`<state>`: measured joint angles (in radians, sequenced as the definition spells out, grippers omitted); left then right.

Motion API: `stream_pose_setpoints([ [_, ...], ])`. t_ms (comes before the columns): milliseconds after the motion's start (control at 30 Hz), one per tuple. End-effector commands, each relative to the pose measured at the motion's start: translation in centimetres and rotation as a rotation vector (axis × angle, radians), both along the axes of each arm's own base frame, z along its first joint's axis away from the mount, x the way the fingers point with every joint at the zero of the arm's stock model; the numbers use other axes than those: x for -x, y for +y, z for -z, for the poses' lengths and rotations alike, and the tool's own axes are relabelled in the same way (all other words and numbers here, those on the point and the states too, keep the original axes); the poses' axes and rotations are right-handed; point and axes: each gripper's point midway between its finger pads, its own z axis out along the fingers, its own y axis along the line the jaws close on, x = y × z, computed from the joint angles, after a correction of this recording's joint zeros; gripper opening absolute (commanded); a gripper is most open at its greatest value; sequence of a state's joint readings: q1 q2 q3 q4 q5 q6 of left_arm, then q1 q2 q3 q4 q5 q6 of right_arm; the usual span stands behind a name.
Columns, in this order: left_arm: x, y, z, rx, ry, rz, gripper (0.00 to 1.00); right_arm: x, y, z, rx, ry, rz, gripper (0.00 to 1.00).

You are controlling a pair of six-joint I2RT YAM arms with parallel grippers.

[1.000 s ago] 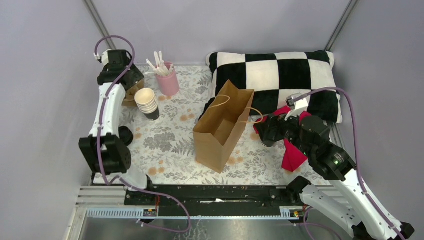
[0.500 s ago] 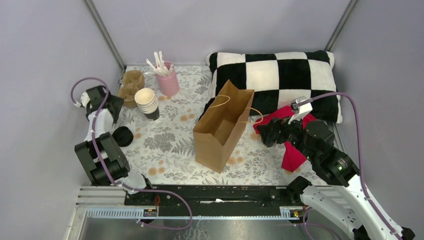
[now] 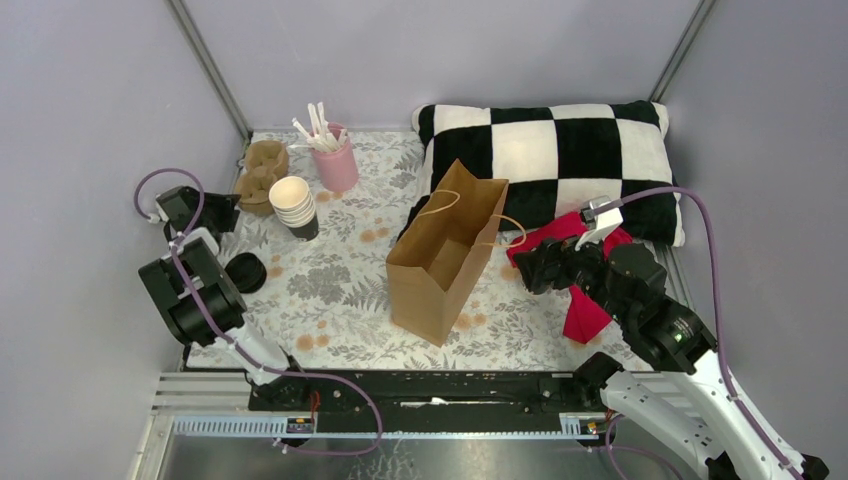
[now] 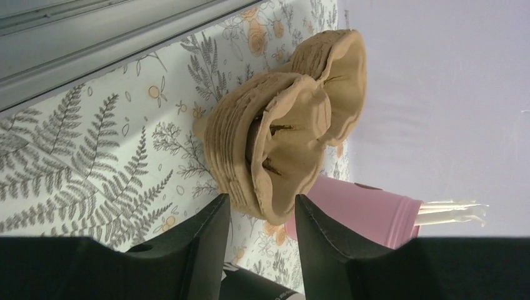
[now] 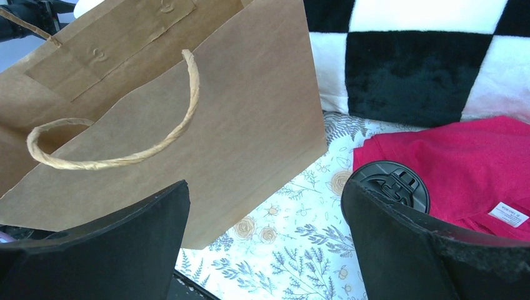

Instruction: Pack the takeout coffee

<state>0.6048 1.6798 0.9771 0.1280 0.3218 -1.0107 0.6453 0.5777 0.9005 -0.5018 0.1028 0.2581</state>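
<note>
My right claw stood spread as wide as it goes, with nothing between its fingers but the flowered bench. Just past its right fingertip I could see the takeout coffee. Only its round black sip lid showed, level, at the edge of the red cloth. It was not gripped. On the claw's other side rose the brown paper bag, upright, its twine handle drooping down that face. Behind the cloth lay the black-and-white checked pillow. From overhead this claw hung between bag and cloth and covered the cup, so I could not pick it out there.

My left claw was only part way open, with a narrow gap between its fingers and nothing in it. Right at its tips lay a stack of brown pulp trays; whether the tips touched it I could not tell. Beyond the trays stood a pink cup holding white sticks. In the overhead view that claw sat at the bench's left edge. A flat pile of black lids lay near its arm, and a stack of lidless cups stood just beside the trays.
</note>
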Motion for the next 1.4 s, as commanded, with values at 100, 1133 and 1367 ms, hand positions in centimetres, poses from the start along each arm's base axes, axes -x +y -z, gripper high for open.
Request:
stream_pose_setpoints([
  [100,-1.3,0.5,-1.1,-0.018,-0.132,0.017,0.41,-0.3,0.6,-0.8,-0.020,-0.039,-0.019,1.00],
  [1133,-2.3,1.3,1.8,-0.085,-0.125,-0.014,0.33,-0.6,1.1,-0.3,-0.016,-0.026,-0.032,1.00],
  [1367,-3.0,1.2,1.9,-0.086,-0.130,-0.004,0.26,-0.7,1.1,-0.2,-0.013,-0.023,-0.032,1.00],
])
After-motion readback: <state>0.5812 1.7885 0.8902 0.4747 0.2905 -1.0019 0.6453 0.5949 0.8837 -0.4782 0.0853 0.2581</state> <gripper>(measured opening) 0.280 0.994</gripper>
